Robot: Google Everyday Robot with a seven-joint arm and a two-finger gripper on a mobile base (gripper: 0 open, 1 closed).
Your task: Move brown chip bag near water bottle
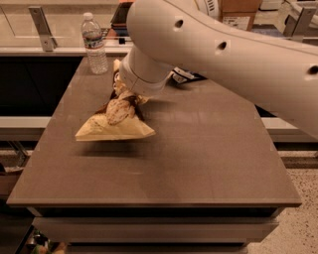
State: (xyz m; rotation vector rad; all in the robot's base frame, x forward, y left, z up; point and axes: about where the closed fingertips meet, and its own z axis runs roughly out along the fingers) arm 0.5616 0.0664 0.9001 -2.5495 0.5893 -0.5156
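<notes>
The brown chip bag (114, 126) hangs tilted above the left half of the brown table (198, 149), its cream-yellow lower end casting a shadow on the tabletop. Its upper end runs up under the big white arm. My gripper (126, 94) is at the end of that arm, mostly hidden by the wrist, and is shut on the bag's upper part. The water bottle (94, 44), clear with a white cap, stands upright at the table's far left corner, a short way beyond and left of the bag's upper end.
A small blue-and-white snack bag (186, 75) lies at the table's far edge, partly behind the arm. A counter with a metal bracket (42, 27) runs behind the table. A cardboard box (241, 12) stands at the back right.
</notes>
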